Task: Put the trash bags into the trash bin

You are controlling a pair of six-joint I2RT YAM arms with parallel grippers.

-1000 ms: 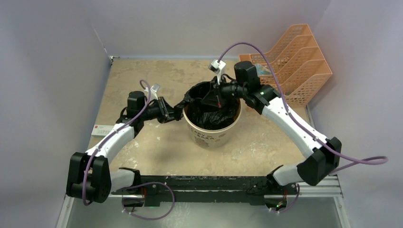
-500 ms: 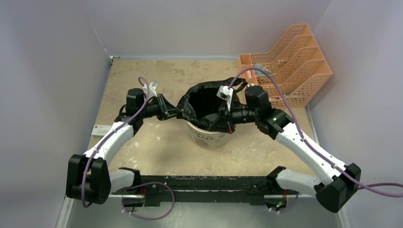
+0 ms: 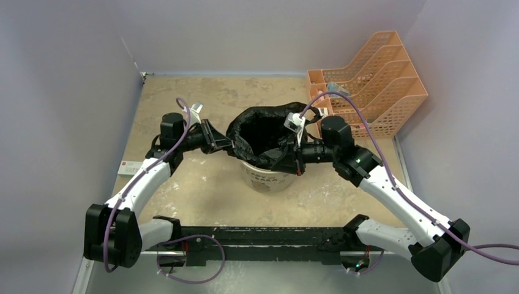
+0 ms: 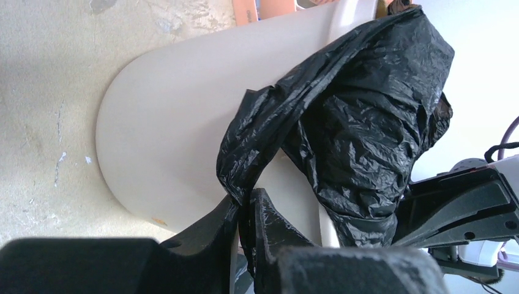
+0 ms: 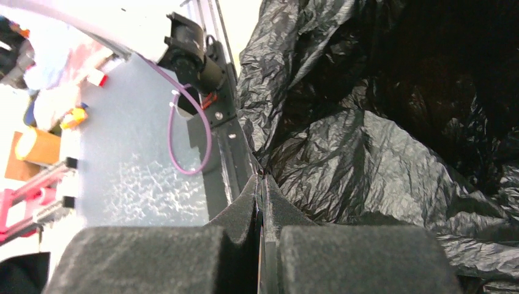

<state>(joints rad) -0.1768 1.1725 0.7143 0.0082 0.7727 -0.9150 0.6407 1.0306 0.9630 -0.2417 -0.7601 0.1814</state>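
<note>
From above, the trash bag hides the rim of the trash bin, whose lettering is partly readable.

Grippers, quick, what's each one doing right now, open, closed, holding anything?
Left gripper: closed, pinching a fold of the trash bag.
Right gripper: closed, pinching the same trash bag.

Trash bin: cream round bucket, upright, mid-tabletop, brown lettering on near wall. Trash bag: black, glossy, crinkled film. Lower part sits inside bin. Mouth spread open above bin, wider than bin. Left edge of bag pinched in left claw. Near-right edge pinched in right claw.
</note>
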